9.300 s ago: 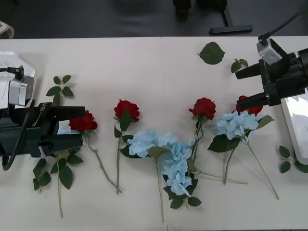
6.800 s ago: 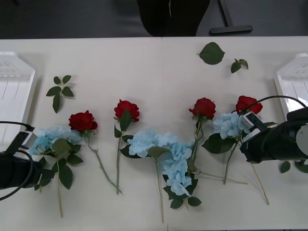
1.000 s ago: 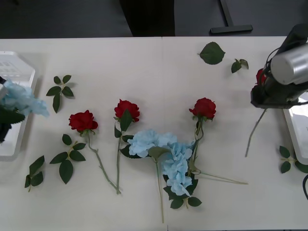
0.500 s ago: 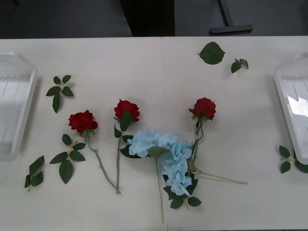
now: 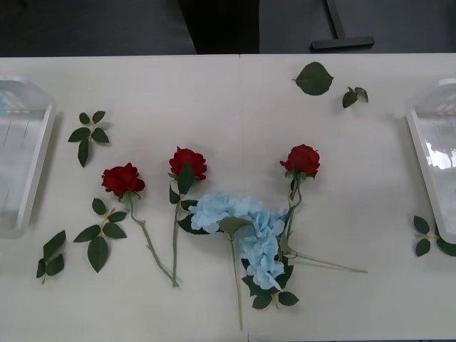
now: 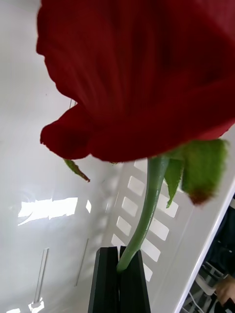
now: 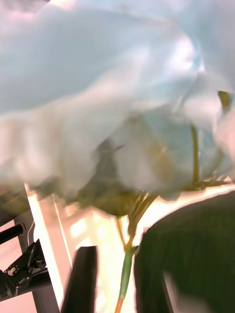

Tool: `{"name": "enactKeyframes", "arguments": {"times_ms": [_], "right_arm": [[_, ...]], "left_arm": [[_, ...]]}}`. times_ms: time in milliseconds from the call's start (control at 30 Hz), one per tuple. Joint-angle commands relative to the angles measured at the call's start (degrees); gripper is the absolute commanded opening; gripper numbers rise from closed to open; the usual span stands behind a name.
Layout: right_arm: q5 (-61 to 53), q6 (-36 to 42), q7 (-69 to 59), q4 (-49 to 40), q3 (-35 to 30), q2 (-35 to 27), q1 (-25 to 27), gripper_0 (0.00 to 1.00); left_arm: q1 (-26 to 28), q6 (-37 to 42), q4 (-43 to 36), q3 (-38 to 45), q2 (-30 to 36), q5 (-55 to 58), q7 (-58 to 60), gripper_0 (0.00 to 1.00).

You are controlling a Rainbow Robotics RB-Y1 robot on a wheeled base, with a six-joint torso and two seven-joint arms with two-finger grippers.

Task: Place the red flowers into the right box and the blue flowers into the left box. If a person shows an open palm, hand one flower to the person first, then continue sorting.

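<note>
Both arms are at the placing step. The right hand (image 6: 119, 274) grips a rose (image 6: 142, 78) stem over the right box (image 6: 58, 205), at 3 o'clock on the table (image 5: 235, 100). The left hand (image 7: 115, 279) holds a blue flower (image 7: 98, 98) stem between half-open fingers. Next, I think, each must lower and release.

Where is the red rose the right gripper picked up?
In the right wrist view, the red rose hangs over the white right box, its stem pinched between the shut black fingers of the right gripper.
</note>
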Motion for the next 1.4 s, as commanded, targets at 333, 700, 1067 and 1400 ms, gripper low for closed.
{"name": "enactKeyframes", "arguments": {"times_ms": [333,700,1067,1400], "right_arm": [[-9.8,-1.4,1.0,0.8,-0.7,-0.5,-2.0,0.83],[-22.0,13.3,0.6,-18.1,-5.6,-4.1,-2.0,0.93],[-26.0,25.4,-29.1,-52.4,-6.4,-2.4,4.0,0.93],[-12.1,27.2,-55.5,-70.7,-6.3,4.1,14.4,0.93]], "left_arm": [[4.1,4.2,-2.2,9.4,3.1,10.0,0.2,1.0],[25.5,16.5,-28.6,29.2,-1.2,23.0,15.0,1.0],[37.1,17.4,-52.8,29.0,-14.4,15.9,37.0,1.0],[31.8,17.4,-55.1,13.7,-19.6,0.4,47.2,1.0]]}}
